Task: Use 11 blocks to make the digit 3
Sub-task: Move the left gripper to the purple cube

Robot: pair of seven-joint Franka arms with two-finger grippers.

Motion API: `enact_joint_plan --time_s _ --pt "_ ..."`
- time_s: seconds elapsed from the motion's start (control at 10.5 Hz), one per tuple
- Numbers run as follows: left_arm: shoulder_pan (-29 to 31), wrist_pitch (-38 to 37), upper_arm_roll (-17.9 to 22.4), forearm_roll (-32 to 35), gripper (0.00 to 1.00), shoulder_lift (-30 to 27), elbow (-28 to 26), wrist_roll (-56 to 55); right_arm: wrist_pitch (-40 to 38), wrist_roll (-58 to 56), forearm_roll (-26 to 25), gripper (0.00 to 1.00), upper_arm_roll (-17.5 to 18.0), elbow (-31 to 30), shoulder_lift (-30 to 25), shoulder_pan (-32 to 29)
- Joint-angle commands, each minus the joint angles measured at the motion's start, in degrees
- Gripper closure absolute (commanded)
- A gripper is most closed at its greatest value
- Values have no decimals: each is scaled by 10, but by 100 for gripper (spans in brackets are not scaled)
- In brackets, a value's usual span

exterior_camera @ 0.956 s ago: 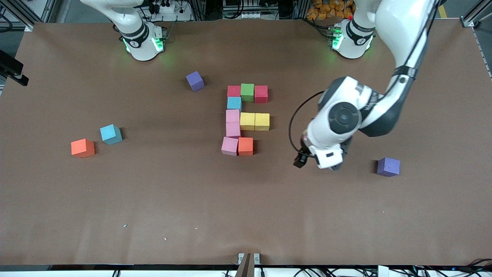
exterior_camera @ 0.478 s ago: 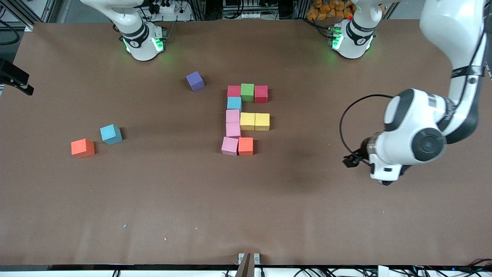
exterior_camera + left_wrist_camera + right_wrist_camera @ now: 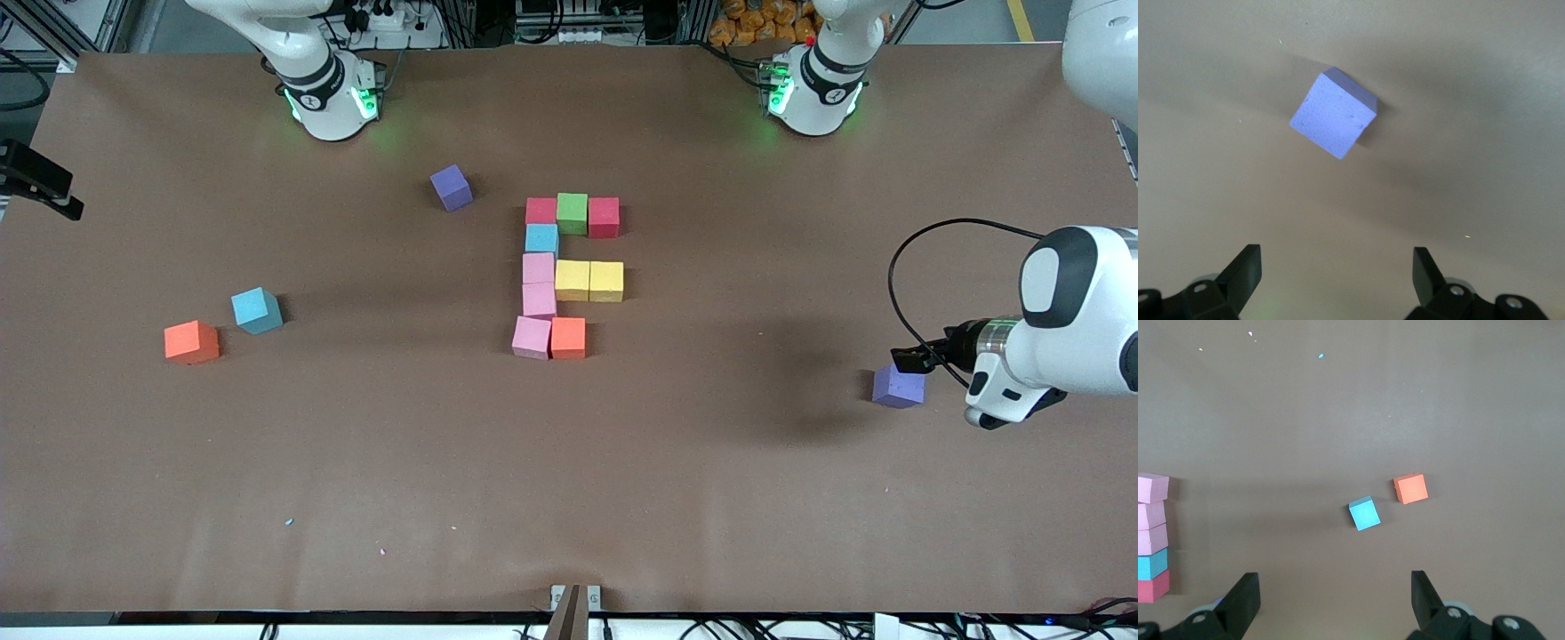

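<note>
Ten blocks sit pressed together near the middle of the table (image 3: pixel 676 498): a red block (image 3: pixel 540 211), a green block (image 3: pixel 573 213) and a second red block (image 3: pixel 604 217) form the row closest to the robots' bases; a light blue block (image 3: pixel 541 238) and two pink blocks (image 3: pixel 539 268) (image 3: pixel 539 300) run in a column toward the front camera from the first red one; two yellow blocks (image 3: pixel 573 280) (image 3: pixel 606 281) lie side by side, touching the pink column on the side toward the left arm's end; a third pink block (image 3: pixel 532 338) and an orange block (image 3: pixel 568 338) close the row nearest the camera. Four more cubes lie loose: a purple block (image 3: pixel 452 188) near the right arm's base, a light blue block (image 3: pixel 257 310) and an orange block (image 3: pixel 191 342) close together toward the right arm's end of the table, and another purple block (image 3: pixel 898 386) toward the left arm's end. The left gripper (image 3: pixel 1337 267) hangs above the table just beside that last purple block (image 3: pixel 1333 111), fingers spread wide and holding nothing. The right gripper (image 3: pixel 1335 590) waits high over the table, above the loose light blue (image 3: pixel 1364 513) and orange (image 3: pixel 1411 488) cubes, its fingers also wide apart and empty.
</note>
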Motion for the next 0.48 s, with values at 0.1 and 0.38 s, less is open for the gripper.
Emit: enact_joint_plan --time_s 0.1,0.38 --pt "37 53 -8 20 0 33 -5 99 -5 10 3 0 1 -5 -6 5" --pt "43 113 -8 46 0 64 -5 137 -7 10 10 0 2 -7 -6 9"
